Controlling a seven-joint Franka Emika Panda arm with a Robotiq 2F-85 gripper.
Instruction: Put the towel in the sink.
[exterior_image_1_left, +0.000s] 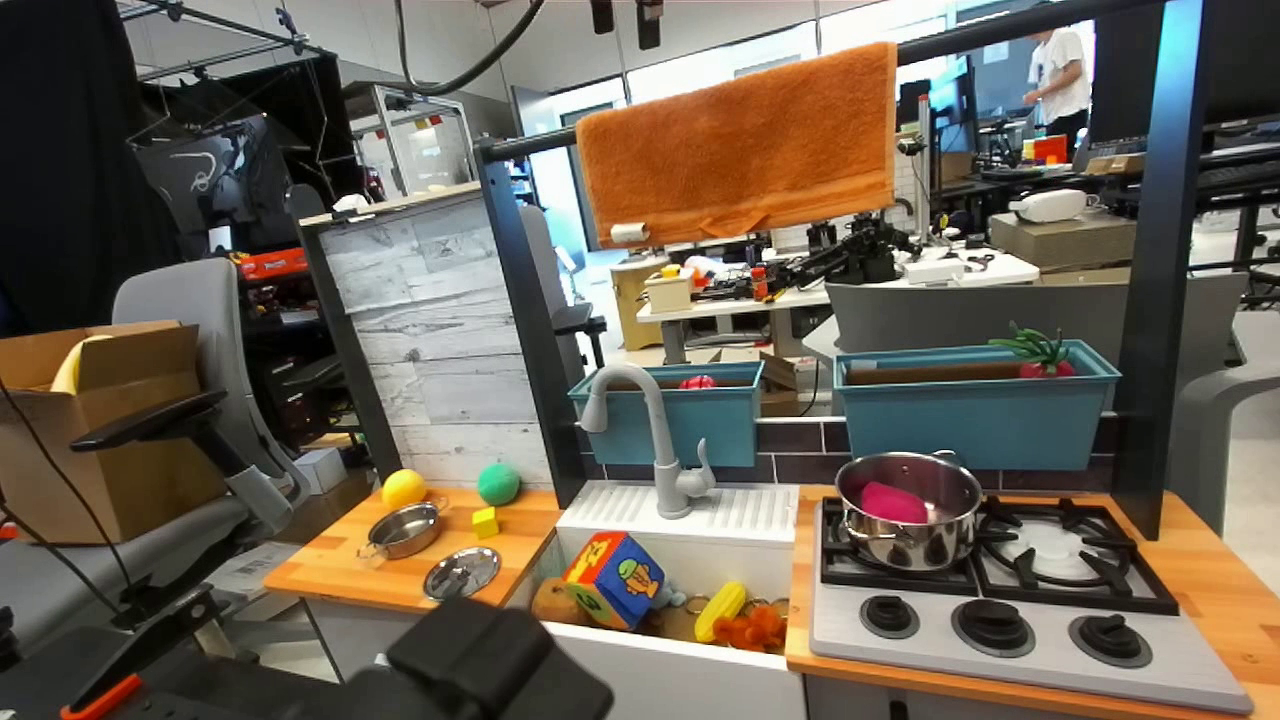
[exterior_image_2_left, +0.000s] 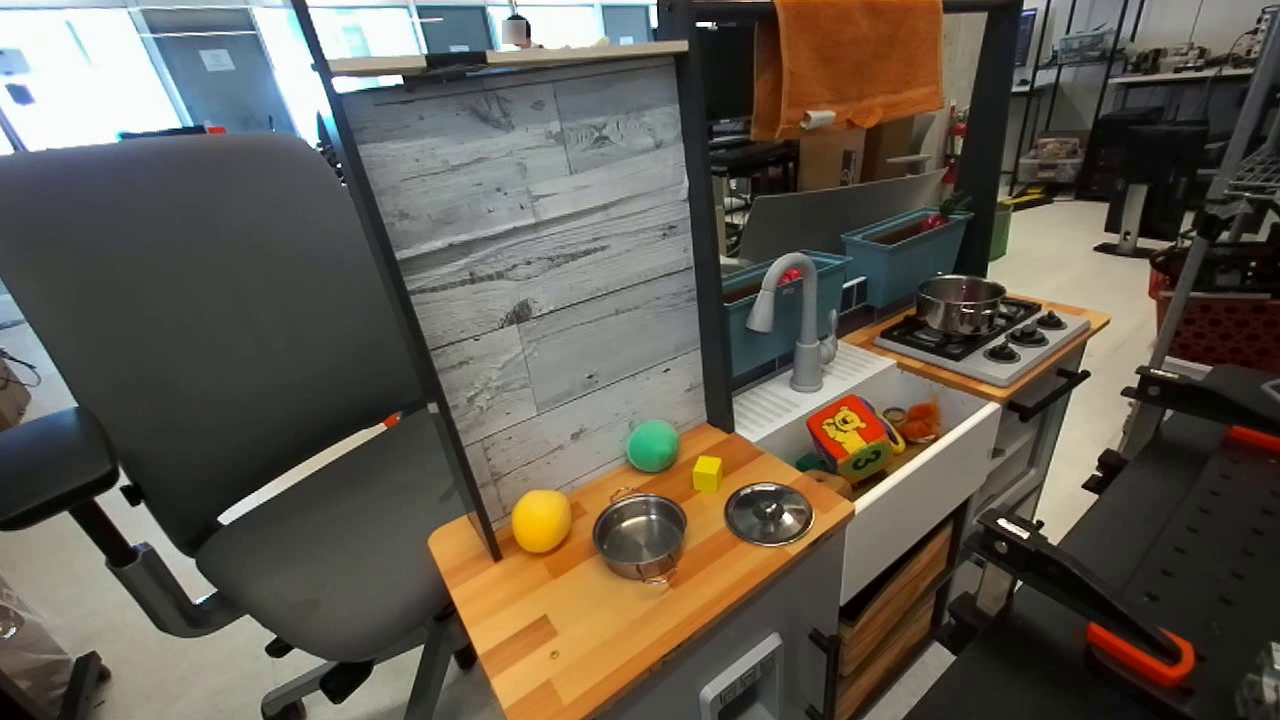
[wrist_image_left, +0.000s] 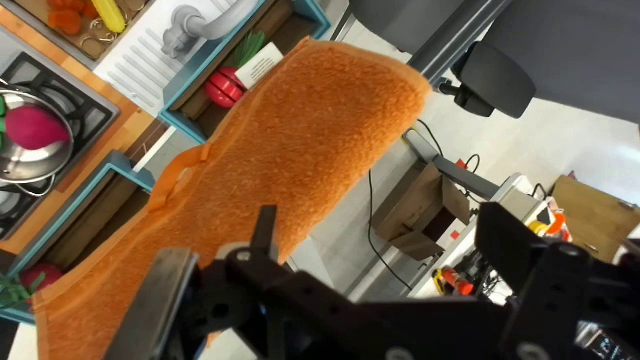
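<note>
Towel (exterior_image_1_left: 740, 140) on the rail (exterior_image_1_left: 1000, 30), grasp not yet made

In both exterior views the towel hangs folded over the rail, high above the sink (exterior_image_1_left: 742, 560) and its faucet (exterior_image_1_left: 661, 430). None of it is in the sink, where a cube (exterior_image_1_left: 615, 585) and other toys (exterior_image_1_left: 720, 612) lie.

The gripper (wrist_image_left: 379, 217) shows in the wrist view with its fingers (wrist_image_left: 264, 227) spread wide, gripping nothing that I can see. One finger overlaps the towel from that angle; the other stands well apart from it. Whether either touches the towel I cannot tell.

I judge the step in hand to be lining up the grasp; the lift, the carry and the release all remain. Next, the fingers must come one to each side of the towel, most likely at the top fold or a free edge, then close on towel alone and not on the rail. After that it should be raised clear of the rail before it travels, since a long floppy tail could snag on the faucet or drag over the teal bins (exterior_image_1_left: 975, 425). It looks wider than the sink, so it will probably need lowering in folds to settle over the toys without draping across the front.
</note>
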